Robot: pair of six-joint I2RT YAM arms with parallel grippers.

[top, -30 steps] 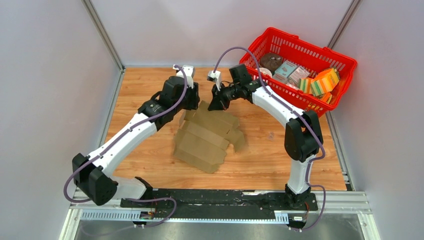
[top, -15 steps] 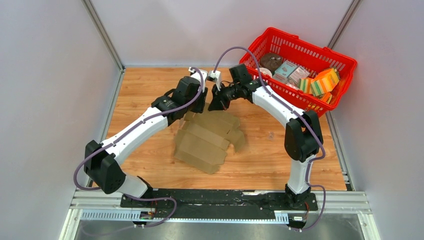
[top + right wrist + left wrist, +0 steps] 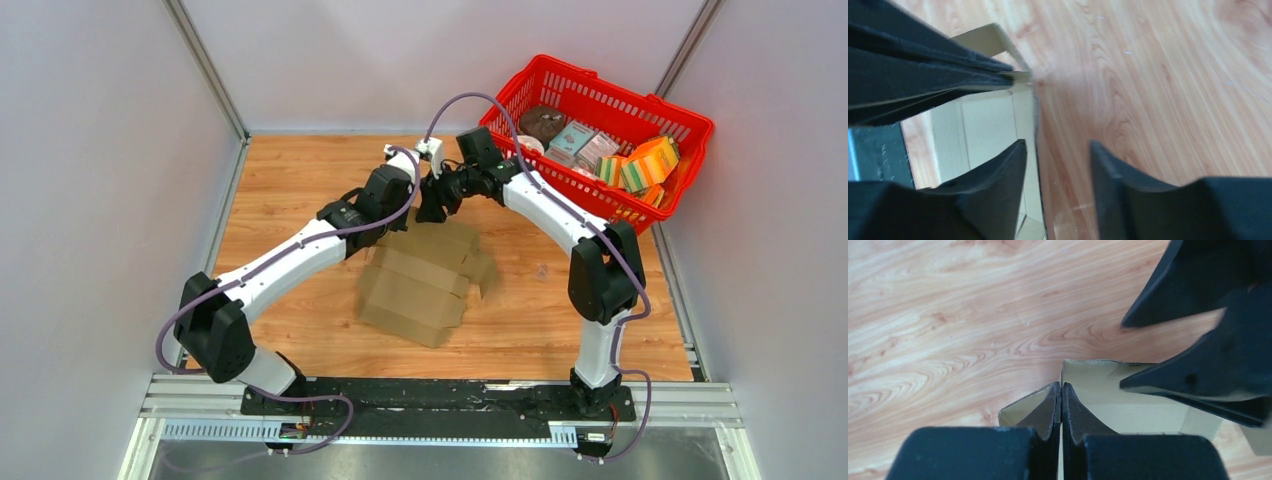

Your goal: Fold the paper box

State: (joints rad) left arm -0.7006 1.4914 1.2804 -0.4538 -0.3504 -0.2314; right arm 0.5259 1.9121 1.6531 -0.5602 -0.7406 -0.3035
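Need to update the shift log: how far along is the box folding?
Done: little; the paper box is only partly erected, some of its walls standing up. In hand: the left pincer is shut on a far flap's edge, while the right pincer stands open astride the neighbouring edge. Left: finishing the walls, tucking flaps, closing it into a box.

My robotics lab cell: grey panel walls (image 3: 90, 200) box in a wooden desk (image 3: 290, 170) fronted by aluminium rail (image 3: 680, 402).
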